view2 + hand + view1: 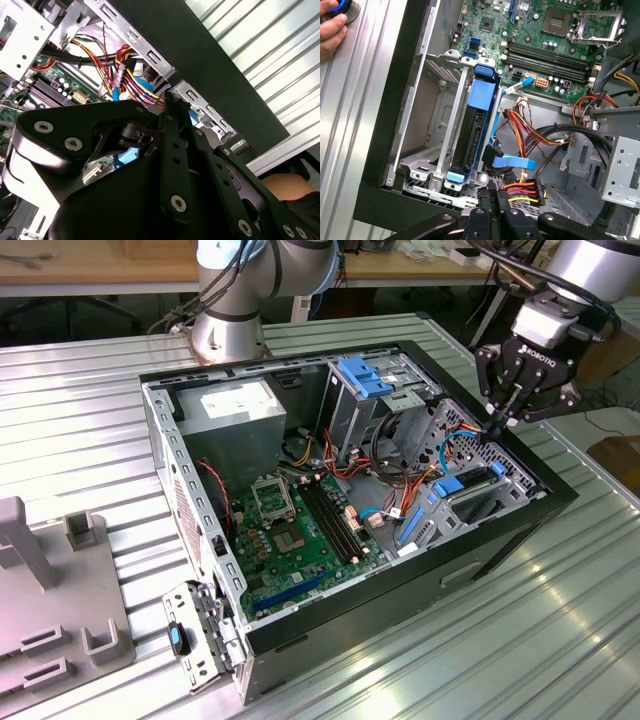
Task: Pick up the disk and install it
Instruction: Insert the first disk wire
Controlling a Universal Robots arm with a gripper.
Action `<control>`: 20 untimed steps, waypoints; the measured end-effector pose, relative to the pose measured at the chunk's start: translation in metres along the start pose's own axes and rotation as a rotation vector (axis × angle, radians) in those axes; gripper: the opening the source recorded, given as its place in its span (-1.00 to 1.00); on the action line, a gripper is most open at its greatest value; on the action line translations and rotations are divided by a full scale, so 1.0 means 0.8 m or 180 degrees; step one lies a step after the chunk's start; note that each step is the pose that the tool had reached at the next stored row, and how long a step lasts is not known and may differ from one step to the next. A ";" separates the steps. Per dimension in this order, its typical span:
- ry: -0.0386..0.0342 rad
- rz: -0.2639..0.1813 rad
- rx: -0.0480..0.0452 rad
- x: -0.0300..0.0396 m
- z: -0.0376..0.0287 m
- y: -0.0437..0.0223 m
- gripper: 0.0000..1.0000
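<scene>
gripper (492, 207) clenching a cable connector | disk (472, 135) sitting just beyond fingertips (in bay) | risk: snagging cables (522, 192) beside fingers

Bright even room light, glare streaks on the ribbed metal table (520, 640), sharp focus.

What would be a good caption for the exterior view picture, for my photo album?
Robot arm's gripper poised over the drive bay at the exterior view's right of an open computer case, near the blue-framed disk.
</scene>
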State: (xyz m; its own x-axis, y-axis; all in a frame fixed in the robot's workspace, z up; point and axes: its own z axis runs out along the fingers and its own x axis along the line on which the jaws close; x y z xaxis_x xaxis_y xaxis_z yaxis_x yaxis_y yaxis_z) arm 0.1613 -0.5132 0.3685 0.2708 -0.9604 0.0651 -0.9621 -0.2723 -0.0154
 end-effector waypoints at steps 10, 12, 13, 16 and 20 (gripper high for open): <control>0.0037 0.0242 0.0085 -0.0018 0.0074 0.0110 -0.67; 0.0037 0.0242 0.0090 -0.0026 0.0074 0.0190 -0.67; 0.0038 0.0243 0.0096 -0.0031 0.0077 0.0211 -0.67; 0.0049 0.0340 0.0099 -0.0034 0.0110 0.0216 -0.67; 0.0059 0.0528 0.0084 -0.0035 0.0141 0.0217 -0.67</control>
State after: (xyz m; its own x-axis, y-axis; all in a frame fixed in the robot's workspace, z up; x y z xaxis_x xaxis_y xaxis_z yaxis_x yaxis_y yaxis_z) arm 0.1442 -0.5159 0.3568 0.1073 -0.9912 0.0780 -0.9923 -0.1117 -0.0538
